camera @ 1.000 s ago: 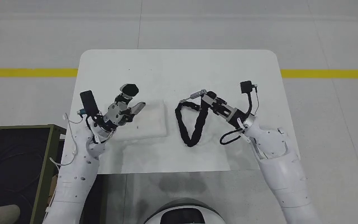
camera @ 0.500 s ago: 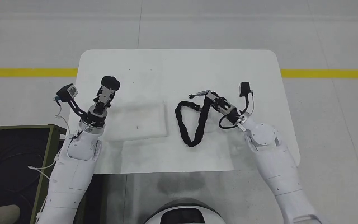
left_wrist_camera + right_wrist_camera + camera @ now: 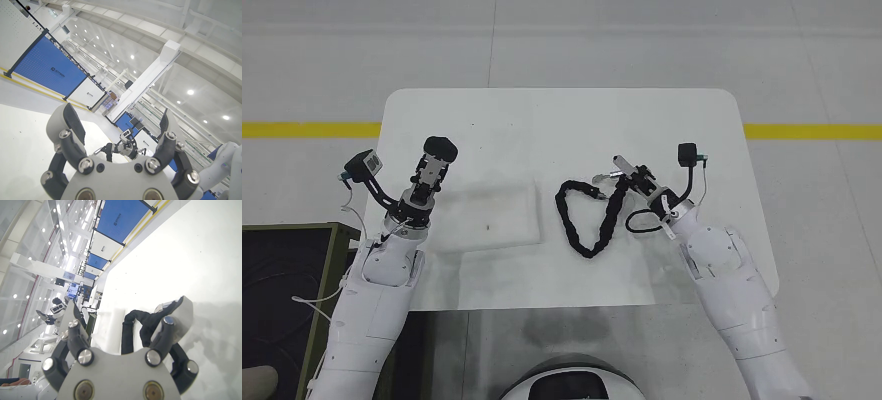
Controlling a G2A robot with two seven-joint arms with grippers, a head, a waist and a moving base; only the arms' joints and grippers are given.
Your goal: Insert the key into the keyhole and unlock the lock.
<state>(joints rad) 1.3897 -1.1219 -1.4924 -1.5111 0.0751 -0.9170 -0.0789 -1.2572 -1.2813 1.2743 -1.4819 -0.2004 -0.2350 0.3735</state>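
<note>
A black fabric-covered chain lock [image 3: 589,232] lies in a loop at the middle of the white table [image 3: 542,120]. Its metal lock body [image 3: 159,308] rests against one finger of my right gripper [image 3: 627,175], which stands open at the loop's far right end. In the right wrist view the right gripper [image 3: 126,306] has its fingers wide apart, and the chain [image 3: 132,321] runs beside the far one. My left gripper [image 3: 434,160] is raised over the table's left side, open and empty. The left gripper [image 3: 117,113] faces forward. I cannot make out a key.
A white foam pad [image 3: 492,212] lies flat between the two arms, left of the chain. A dark green box [image 3: 282,290] stands off the table's left front corner. A yellow floor line [image 3: 302,129] runs behind the table.
My left gripper swung off the foam pad up to the left, then held still. My right gripper turned and shifted slightly right, and the chain's end moved with it.
</note>
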